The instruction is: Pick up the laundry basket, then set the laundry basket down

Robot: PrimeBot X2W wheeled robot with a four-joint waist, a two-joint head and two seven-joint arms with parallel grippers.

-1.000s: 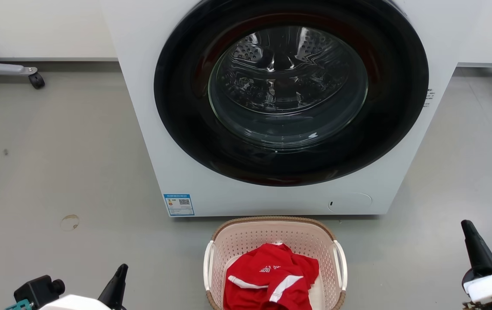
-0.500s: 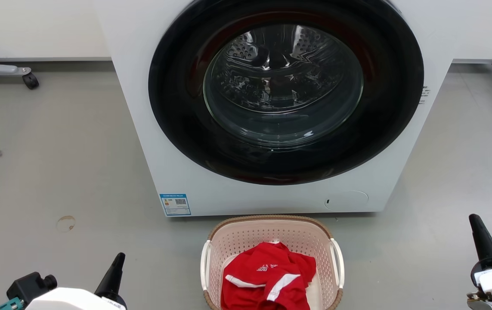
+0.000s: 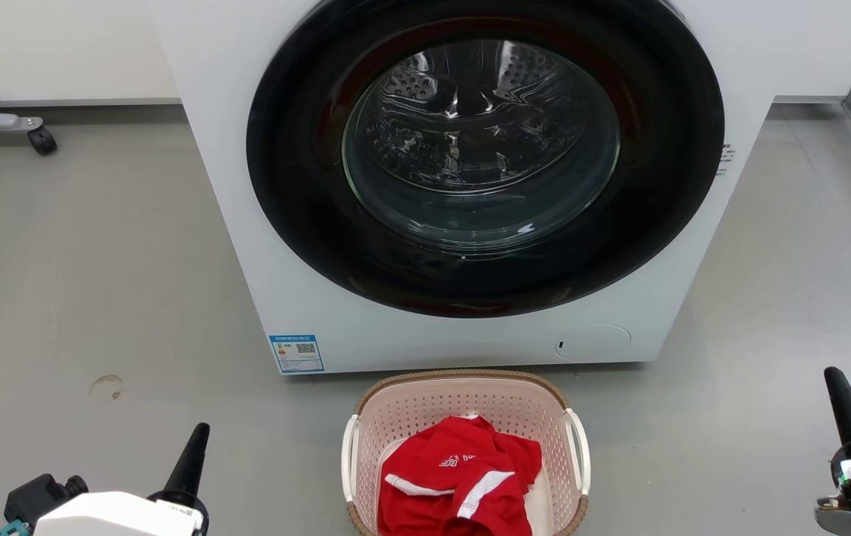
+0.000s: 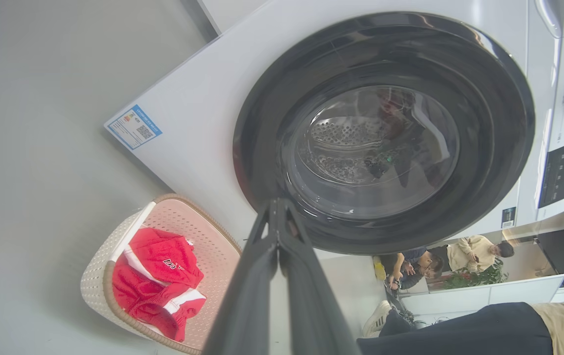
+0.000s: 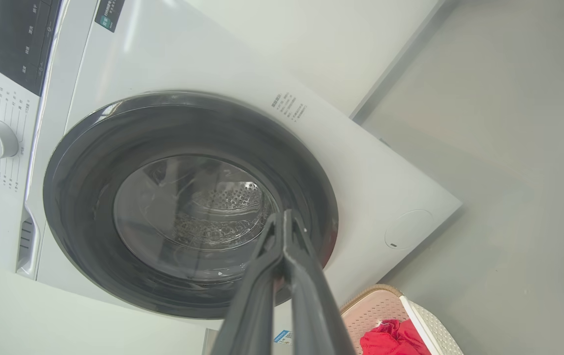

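The laundry basket (image 3: 425, 408), on the near side of the washing machine (image 3: 365, 335), holds a red shirt (image 3: 462, 484). The left gripper (image 4: 278, 203) and right gripper (image 5: 286, 214) flank it, fingers pressed together.

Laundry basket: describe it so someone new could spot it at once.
Find the big white front-loading washing machine. On the grey floor before its door sits the laundry basket. It alone is pale pink and perforated, brown-rimmed, white-handled, holding a red garment.

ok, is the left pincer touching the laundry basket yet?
Apart. Head view shows open floor between the left pincer and the laundry basket.
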